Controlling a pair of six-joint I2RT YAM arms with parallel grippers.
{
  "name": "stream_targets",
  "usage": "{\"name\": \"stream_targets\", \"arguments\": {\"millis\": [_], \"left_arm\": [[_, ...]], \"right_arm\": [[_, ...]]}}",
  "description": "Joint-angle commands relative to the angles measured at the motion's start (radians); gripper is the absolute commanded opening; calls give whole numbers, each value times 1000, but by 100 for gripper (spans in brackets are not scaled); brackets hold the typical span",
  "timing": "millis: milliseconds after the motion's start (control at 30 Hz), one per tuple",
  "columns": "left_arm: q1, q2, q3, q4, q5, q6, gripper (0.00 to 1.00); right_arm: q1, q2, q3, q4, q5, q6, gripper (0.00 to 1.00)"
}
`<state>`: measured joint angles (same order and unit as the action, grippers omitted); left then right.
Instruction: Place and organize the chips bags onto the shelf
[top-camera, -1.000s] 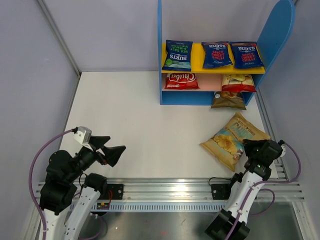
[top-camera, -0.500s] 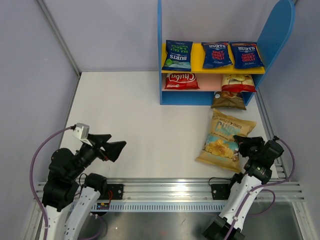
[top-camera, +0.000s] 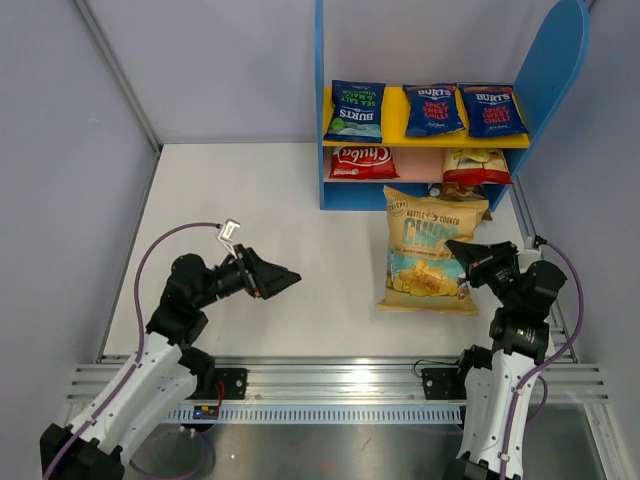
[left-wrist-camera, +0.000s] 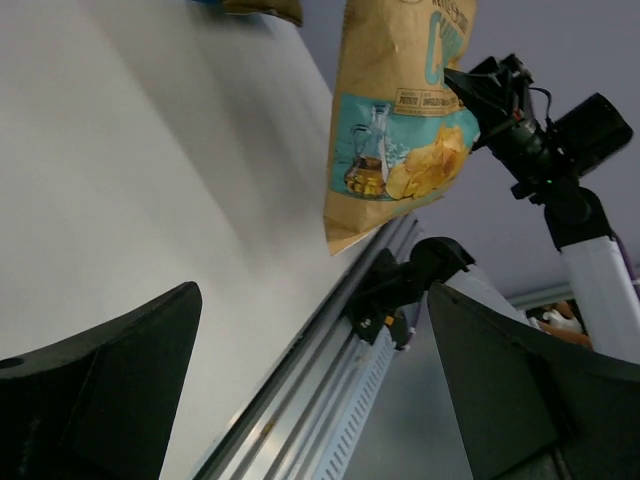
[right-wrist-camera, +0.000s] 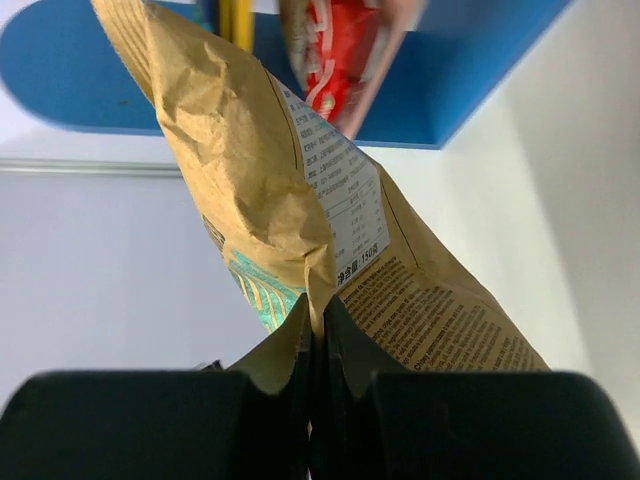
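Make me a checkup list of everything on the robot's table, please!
Surface: white table, no spills seen.
Job's things: shelf at the back; three dark blue bags on its yellow board, two red bags on the pink board, a brown bag at the base, partly hidden; big tan bag held up in front.
Clutter: nothing seen.
Claws: right claw shut on the tan bag's edge; left claw open, holding nothing.
Cables: purple cable looping on each arm, away from the bags.
Surroundings: plain grey walls; metal rail at the near edge.
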<state>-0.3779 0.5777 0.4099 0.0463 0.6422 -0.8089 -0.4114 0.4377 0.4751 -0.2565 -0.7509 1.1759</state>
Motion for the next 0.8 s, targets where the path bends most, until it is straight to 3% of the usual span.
{"name": "stream_targets", "arguments": {"millis": [0, 167, 400, 500, 600, 767], "left_arm": [[-128, 48, 10, 441, -8, -105, 99], [-350, 151, 52, 521, -166, -30, 99], [-530, 278, -8, 773, -508, -33, 99], [-582, 371, -14, 973, -599, -36, 99], [-643, 491, 7, 1142, -639, -20, 99], [-749, 665, 136, 1294, -707, 77, 99]], "right_arm": [[32, -10, 95, 154, -16, 160, 0], [48, -2, 106, 246, -16, 284, 0], [88, -1, 141, 310, 80, 502, 0], [98, -4, 184, 321, 126, 569, 0], [114, -30, 246, 229, 211, 596, 0], [117, -28, 302, 192, 263, 668, 0]]}}
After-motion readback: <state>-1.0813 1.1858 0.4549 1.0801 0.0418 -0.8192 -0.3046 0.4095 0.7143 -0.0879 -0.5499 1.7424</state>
